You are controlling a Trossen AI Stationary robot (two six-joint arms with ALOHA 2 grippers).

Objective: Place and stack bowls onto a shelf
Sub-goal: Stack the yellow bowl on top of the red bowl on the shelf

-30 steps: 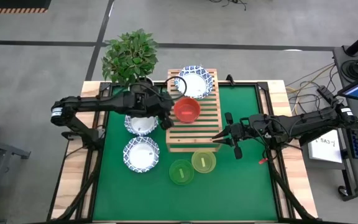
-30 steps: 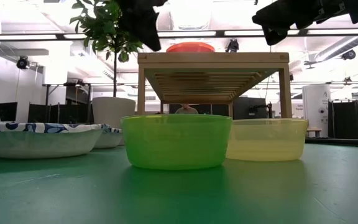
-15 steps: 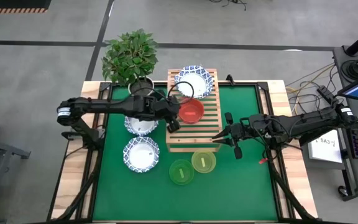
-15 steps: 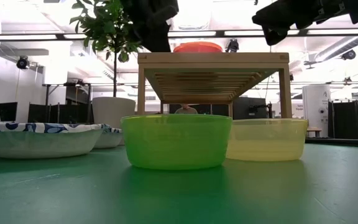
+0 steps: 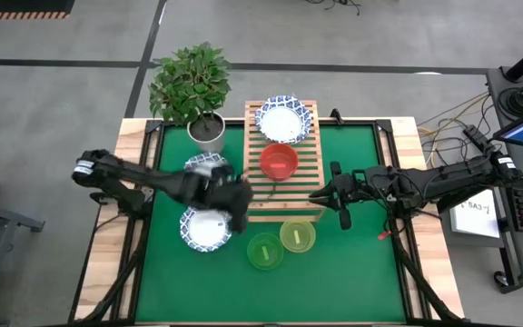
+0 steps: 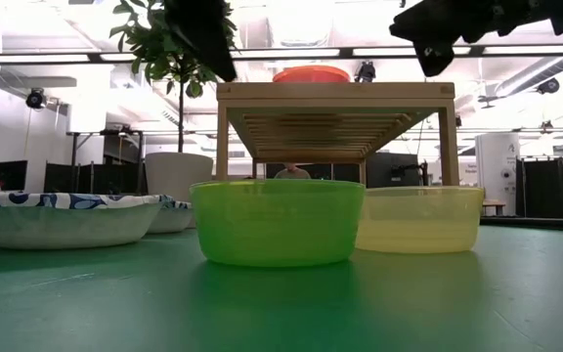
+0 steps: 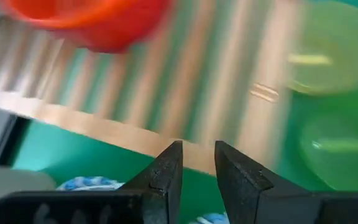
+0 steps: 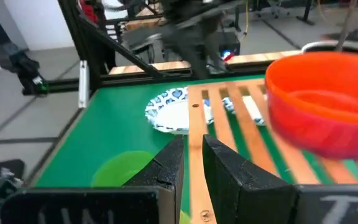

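Observation:
The red bowl [image 5: 280, 162] stands on the middle of the light-wood shelf [image 5: 281, 204]. A white blue-rimmed bowl [image 5: 284, 120] sits on the shelf's far end. Two more white bowls rest on the mat left of the shelf, one [image 5: 202, 164] partly under my left arm, one [image 5: 203, 231] nearer. The green bowl [image 5: 264, 250] and the yellow bowl [image 5: 297, 236] stand near the shelf's near end. No purple bowl shows. My left gripper [image 5: 241, 205] hovers over the nearer white bowl, slightly open and empty [image 7: 198, 149]. My right gripper [image 5: 319, 194] waits off the shelf's right edge, its fingers almost together [image 8: 193, 142].
A potted plant [image 5: 192, 86] stands at the table's far left corner in a white pot [image 5: 209, 130]. In the low view the shelf [image 6: 335, 95] stands on legs above the green bowl [image 6: 277, 222] and yellow bowl [image 6: 423, 219]. A green mat [image 5: 361, 263] covers the table.
My left gripper has drawn back from the red bowl on the shelf. It has swung toward the table's near-left and now hangs over the nearer white bowl. The red bowl slid slightly right along the slats early on and has since stayed put.

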